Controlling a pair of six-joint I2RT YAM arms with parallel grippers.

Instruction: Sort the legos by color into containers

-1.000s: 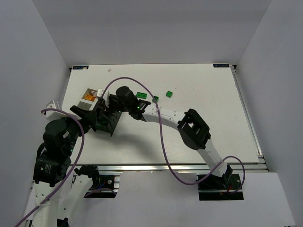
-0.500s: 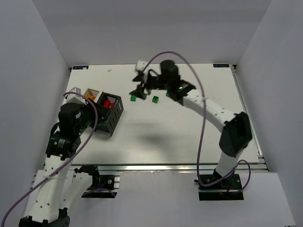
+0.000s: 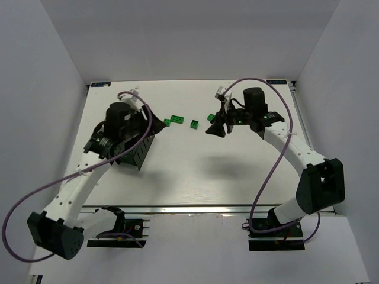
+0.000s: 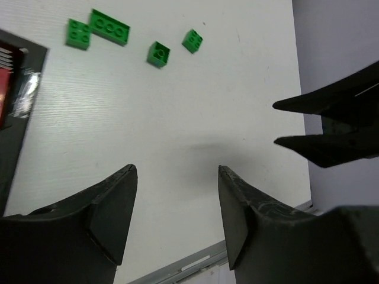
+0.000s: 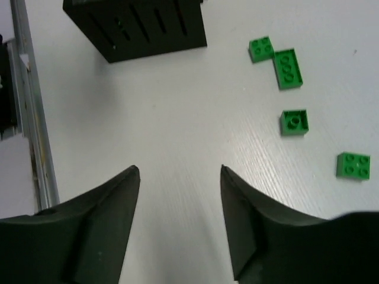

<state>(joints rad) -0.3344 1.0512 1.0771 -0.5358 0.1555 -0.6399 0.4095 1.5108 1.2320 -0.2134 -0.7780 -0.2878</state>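
Several green legos lie in a row at the table's middle back: a small one (image 3: 167,122), a long one (image 3: 176,119), and two squares (image 3: 194,123) (image 3: 211,117). They also show in the left wrist view (image 4: 109,26) and the right wrist view (image 5: 288,68). The black slotted container (image 3: 141,152) sits at the left, with red bricks (image 4: 5,89) inside. My left gripper (image 3: 142,127) hovers over it, open and empty. My right gripper (image 3: 214,130) is open and empty just right of the legos. The white container is hidden under my left arm.
The left arm's purple cable (image 3: 35,195) loops off the table's left side. The right arm's cable (image 3: 266,171) arcs over the right half. The metal rail (image 3: 207,208) runs along the table's near edge.
My right arm has swung from the containers to the right, past the green legos. My left arm has lowered and reached forward over the containers, now covering the white one.
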